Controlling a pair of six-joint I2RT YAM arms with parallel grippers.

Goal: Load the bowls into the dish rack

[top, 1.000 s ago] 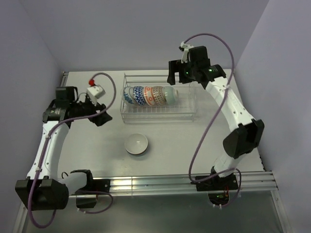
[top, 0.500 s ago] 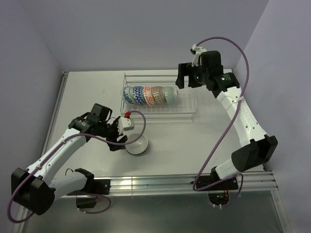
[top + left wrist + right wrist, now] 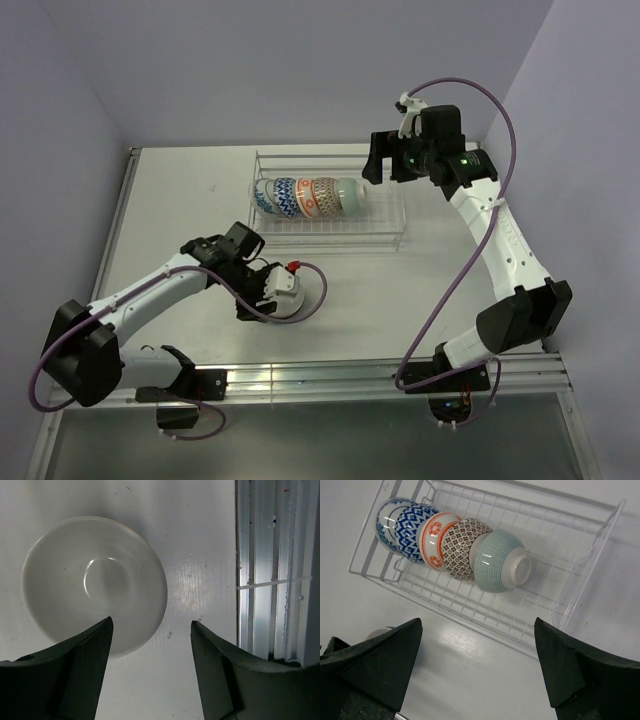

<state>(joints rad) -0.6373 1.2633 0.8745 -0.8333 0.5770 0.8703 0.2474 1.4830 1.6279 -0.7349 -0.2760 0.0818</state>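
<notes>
The white bowl [image 3: 95,585] sits upright on the table [image 3: 200,540] at 6 o'clock from the dish rack [image 3: 385,218], where five bowls [image 3: 455,542] nest on edge. The left gripper [image 3: 150,625] hangs spread over its 7 o'clock rim — likely to pinch it; the right gripper [image 3: 477,625] hovers wide, empty.

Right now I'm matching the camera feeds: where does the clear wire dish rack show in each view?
Top external: the clear wire dish rack sits upper centre, beyond both arms' bases.
Left wrist: not in it.
Right wrist: the rack fills the upper frame.
Shared landmark: the pale green gridded bowl ending the row inside it.
</notes>
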